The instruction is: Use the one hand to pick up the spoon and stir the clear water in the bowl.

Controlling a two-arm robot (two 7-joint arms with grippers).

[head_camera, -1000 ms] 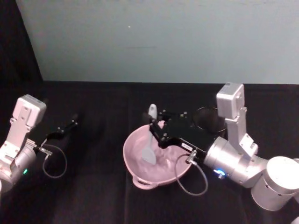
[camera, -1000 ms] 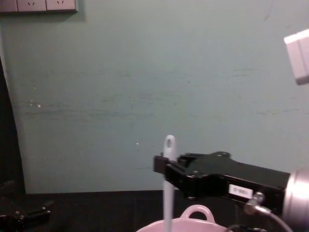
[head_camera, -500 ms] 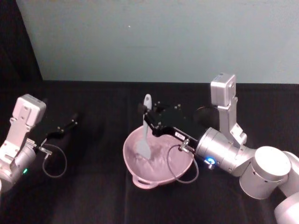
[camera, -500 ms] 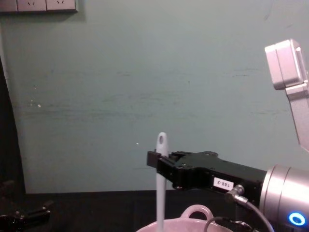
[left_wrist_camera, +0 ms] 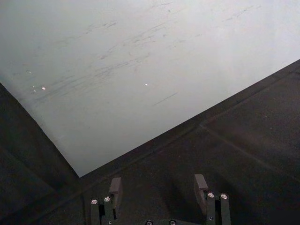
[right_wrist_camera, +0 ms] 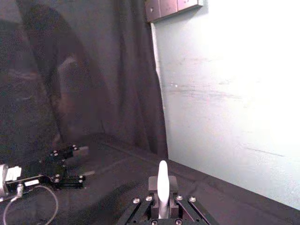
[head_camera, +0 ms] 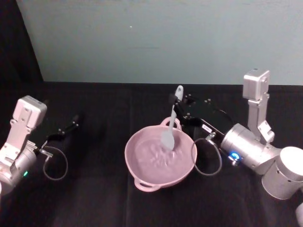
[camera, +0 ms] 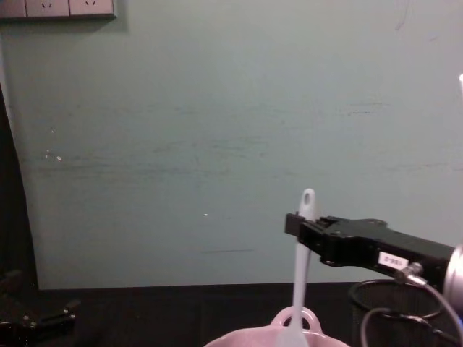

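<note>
The black boxy right gripper (head_camera: pixel 179 109) with the small white label reaches in from the right over the black cloth-covered table (head_camera: pixel 94 203). Its fingers are pinched on the slim handle of the white plastic spoon (head_camera: pixel 171 124), a little below the oval hole at the handle's end. In the chest view the right gripper (camera: pixel 295 227) holds the spoon (camera: pixel 299 267) almost upright, with the top leaning slightly to the robot's right. The flat head of the spoon dips into the pale pink round bowl (head_camera: pixel 127 151), on the bowl's far right side, close to the loop handle on the far rim. The water in the bowl looks rippled around the head. The bowl sits near the middle of the table, a second loop handle facing the robot.

A black wire-mesh cup (camera: pixel 391 318) stands behind the bowl, to the right, below the gripper's body.

The small black left gripper (head_camera: pixel 66 128) hangs low over the table's left side, well apart from the bowl. From its wrist view, the left gripper (left_wrist_camera: pixel 158 192) has its fingers (left_wrist_camera: pixel 115 189) spread apart with nothing between them.
</note>
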